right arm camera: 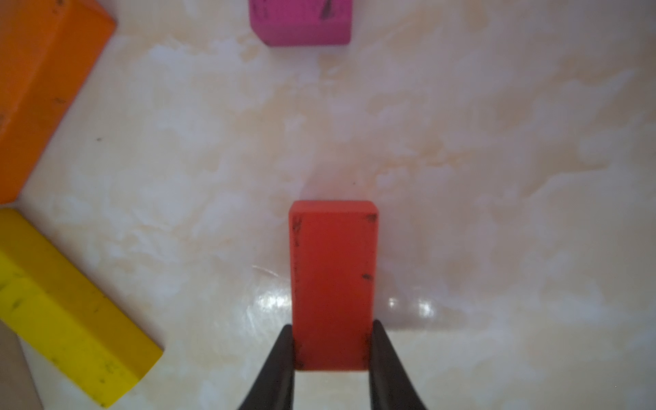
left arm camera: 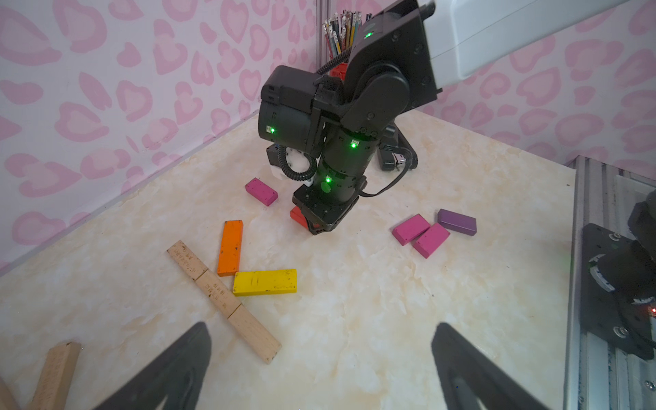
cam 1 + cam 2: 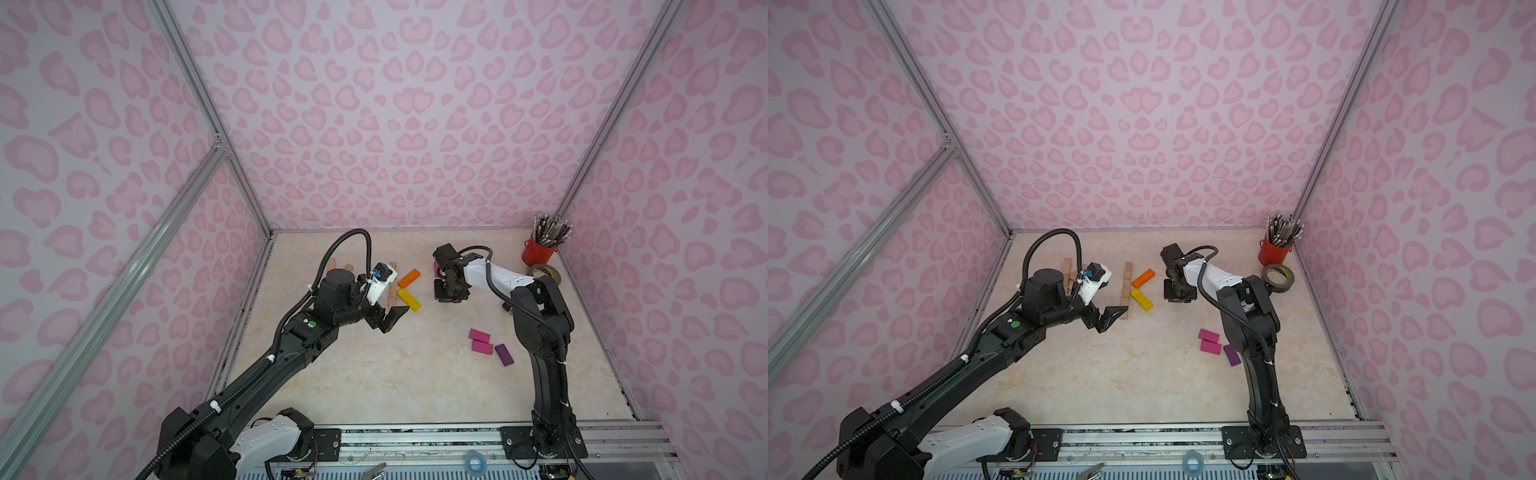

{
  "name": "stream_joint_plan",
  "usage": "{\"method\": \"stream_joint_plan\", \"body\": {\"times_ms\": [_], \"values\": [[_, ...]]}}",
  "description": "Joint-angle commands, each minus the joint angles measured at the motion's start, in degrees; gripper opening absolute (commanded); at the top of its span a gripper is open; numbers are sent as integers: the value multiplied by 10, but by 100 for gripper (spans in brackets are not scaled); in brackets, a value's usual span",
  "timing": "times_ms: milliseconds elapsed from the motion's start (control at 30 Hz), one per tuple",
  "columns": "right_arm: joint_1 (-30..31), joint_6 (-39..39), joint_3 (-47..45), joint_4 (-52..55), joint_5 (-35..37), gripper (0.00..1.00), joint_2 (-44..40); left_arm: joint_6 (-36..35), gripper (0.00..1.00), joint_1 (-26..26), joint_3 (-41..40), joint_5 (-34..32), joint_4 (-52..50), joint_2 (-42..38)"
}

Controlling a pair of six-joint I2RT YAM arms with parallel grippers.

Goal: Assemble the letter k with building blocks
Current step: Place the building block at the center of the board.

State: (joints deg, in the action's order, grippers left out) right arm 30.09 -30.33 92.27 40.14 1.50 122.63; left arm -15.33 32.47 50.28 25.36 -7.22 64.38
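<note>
Clock is from bench point(image 3: 374, 386) middle, 12 = far wall. Bench top is smooth & shiny, cream w/ marble swirls.

Nearest, at 4 o'clock: a pink pair point(image 3: 480, 336) of short painted blocks lies flat, long sides touching. A purple block point(image 3: 504, 354) lies just beside them.

Near the middle, the L gripper point(image 3: 394, 319) has its black pointy fingers spread wide w/ nothing in them. It hangs by the near end of the wood row point(image 3: 1126, 289). That's 3 plain pale bars w/ tiny dots, end to end, running 6 to 12.

A yellow block point(image 3: 408, 300) slants off the row's middle to 4 o'clock. An orange block point(image 3: 409, 278) slants off to 2. Both are long, flat & scuffed.

At 1 o'clock the R gripper point(image 1: 331, 326) points down & pinches a red block point(image 1: 333, 269) by its long sides. The block touches the bench. One more pink block point(image 2: 261, 191) sits just past it.

Far corner, 2 o'clock: a grey tape ring point(image 3: 545, 272), then a round red cup point(image 3: 538, 251) full of pencils.
</note>
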Motion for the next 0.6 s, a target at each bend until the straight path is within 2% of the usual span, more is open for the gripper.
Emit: {"method": "stream_joint_plan", "body": {"times_ms": [0, 333, 567], "values": [[0, 4, 4, 7, -4, 28, 11, -7, 99, -1, 7, 5, 5, -1], [-11, 8, 36, 10, 2, 45, 18, -6, 99, -3, 7, 5, 6, -1], [-16, 13, 61, 14, 9, 44, 32, -4, 99, -3, 6, 4, 7, 2]]}}
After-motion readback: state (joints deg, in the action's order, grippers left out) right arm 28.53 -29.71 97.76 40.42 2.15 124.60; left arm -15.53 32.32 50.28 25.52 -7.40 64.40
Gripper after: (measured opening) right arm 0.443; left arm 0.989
